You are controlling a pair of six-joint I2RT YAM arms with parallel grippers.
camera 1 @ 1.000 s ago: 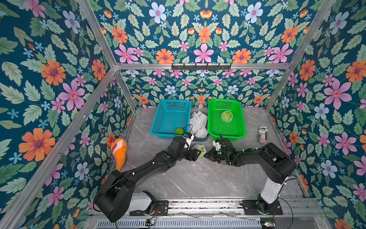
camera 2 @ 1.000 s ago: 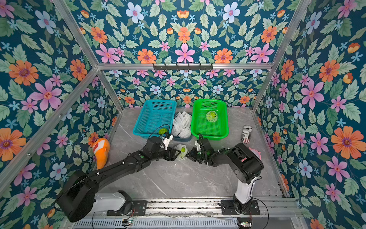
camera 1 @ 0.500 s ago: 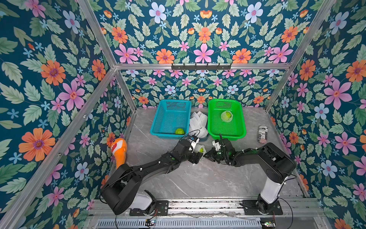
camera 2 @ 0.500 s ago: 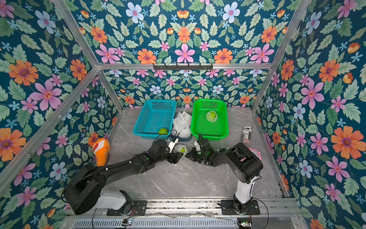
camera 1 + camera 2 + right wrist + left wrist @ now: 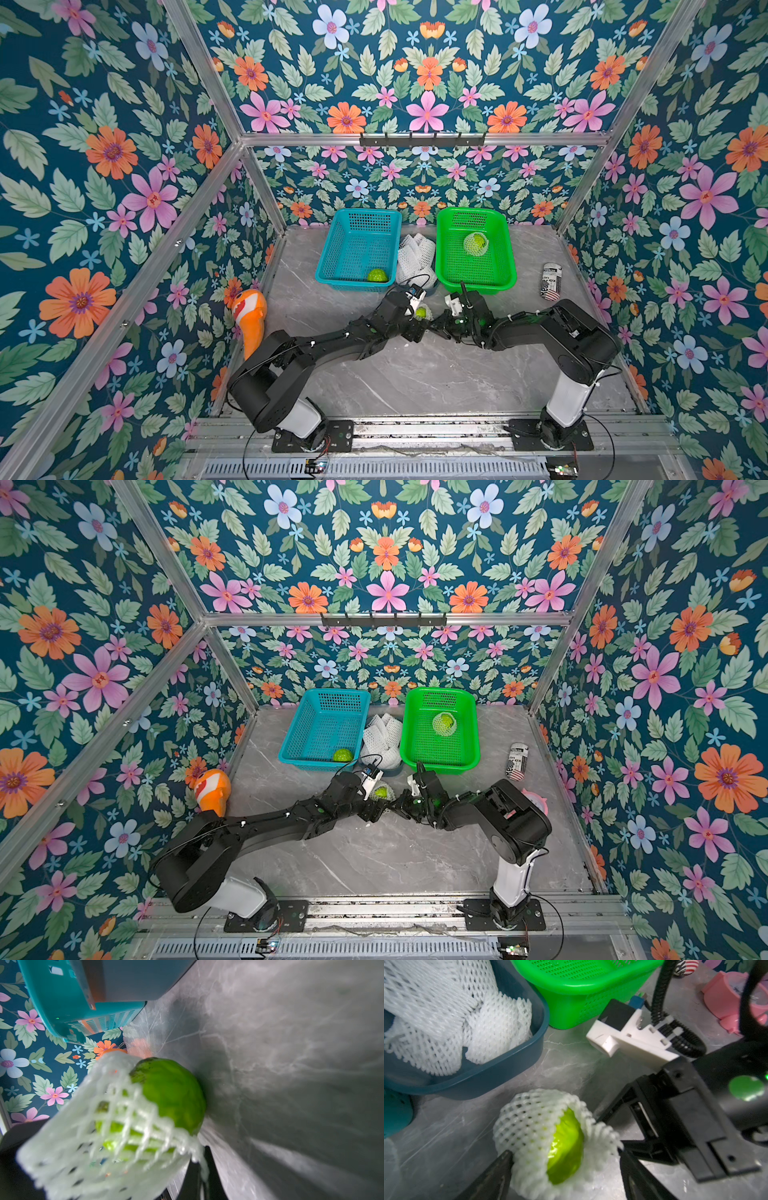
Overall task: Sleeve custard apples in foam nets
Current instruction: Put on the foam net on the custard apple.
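A bumpy bright green custard apple (image 5: 566, 1147), half inside a white foam mesh net (image 5: 529, 1126), is straddled on the marble tabletop (image 5: 415, 374) by the left gripper (image 5: 564, 1169), jaws spread; the net's rim is pinched by the right gripper (image 5: 199, 1167), jaws pressed together.

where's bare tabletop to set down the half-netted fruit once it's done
Widest free patch: the marble tabletop between both arms and the front rail. A smaller one lies between the blue basket and the clownfish toy. Crowded: the back middle, where the net tub, green basket and both pincers meet around the fruit.
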